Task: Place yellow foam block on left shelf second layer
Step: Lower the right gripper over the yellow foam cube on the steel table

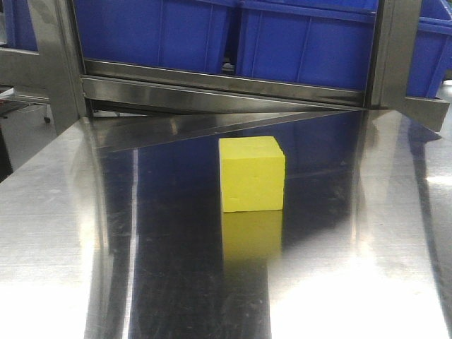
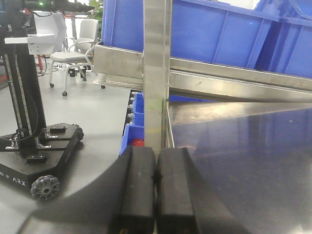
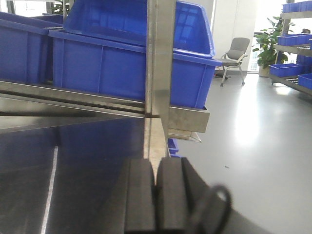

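Polished steel surface (image 1: 63,233) carries the yellow foam block (image 1: 252,174), standing free at its middle, nearer than the blue bins (image 1: 304,39) on the tier above. Both the left gripper (image 2: 156,180) and the right gripper (image 3: 156,195) are closed tight on nothing and sit at opposite edges, seemingly to keep clear.

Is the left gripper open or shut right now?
Shut, holding nothing: in the left wrist view the left gripper has its jaws pressed together with no gap.

One yellow foam block (image 1: 252,174), two claws (image 2: 156,163) (image 3: 156,170)
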### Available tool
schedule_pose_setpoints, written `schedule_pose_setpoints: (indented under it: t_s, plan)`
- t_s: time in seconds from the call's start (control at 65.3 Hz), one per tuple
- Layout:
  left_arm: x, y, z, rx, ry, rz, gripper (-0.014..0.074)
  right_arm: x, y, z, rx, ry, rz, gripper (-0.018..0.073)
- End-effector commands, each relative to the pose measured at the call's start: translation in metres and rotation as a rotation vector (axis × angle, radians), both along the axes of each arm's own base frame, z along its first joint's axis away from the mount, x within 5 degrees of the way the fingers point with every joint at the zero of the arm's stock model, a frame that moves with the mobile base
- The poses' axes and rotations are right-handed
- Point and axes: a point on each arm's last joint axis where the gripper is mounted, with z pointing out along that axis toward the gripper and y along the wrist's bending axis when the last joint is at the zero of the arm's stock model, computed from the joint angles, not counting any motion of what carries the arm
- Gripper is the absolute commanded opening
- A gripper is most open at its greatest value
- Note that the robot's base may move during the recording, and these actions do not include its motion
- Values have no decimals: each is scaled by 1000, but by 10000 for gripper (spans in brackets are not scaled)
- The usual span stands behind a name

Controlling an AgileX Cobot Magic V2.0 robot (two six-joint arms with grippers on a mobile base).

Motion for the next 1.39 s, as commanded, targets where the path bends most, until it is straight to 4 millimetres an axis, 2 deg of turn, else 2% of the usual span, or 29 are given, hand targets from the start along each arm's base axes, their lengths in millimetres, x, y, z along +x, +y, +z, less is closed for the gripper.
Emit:
schedule_pose_setpoints:
  t_s: [0.0,0.72,0.812,0.889,1.042,1.211,1.302,1.379]
  plan:
    - [1,-1,-1,-7,-53,-14,136,-2,-1,17,-15,-118,-12,66]
    - [1,-1,-1,-7,-53,-14,136,-3,-1,17,-16,-123,-12,66]
    - [1,-1,-1,-7,-53,-14,136,-4,-1,22,-16,-145,-13,66]
    - [1,-1,-1,-7,-53,-14,136,-6,0,37,-17,-169,-12,66]
    - [1,-1,-1,-7,-53,-14,136,-10,0,79,-18,-152,-3,66]
    - [1,-1,-1,-7,-53,-14,136,11,1,125,-12,40,18,89]
    - [1,-1,-1,-7,-53,-14,136,25,4,145,-12,131,55,174]
    - [1,-1,-1,-7,-53,-14,136,39,8,162,-15,205,107,313]
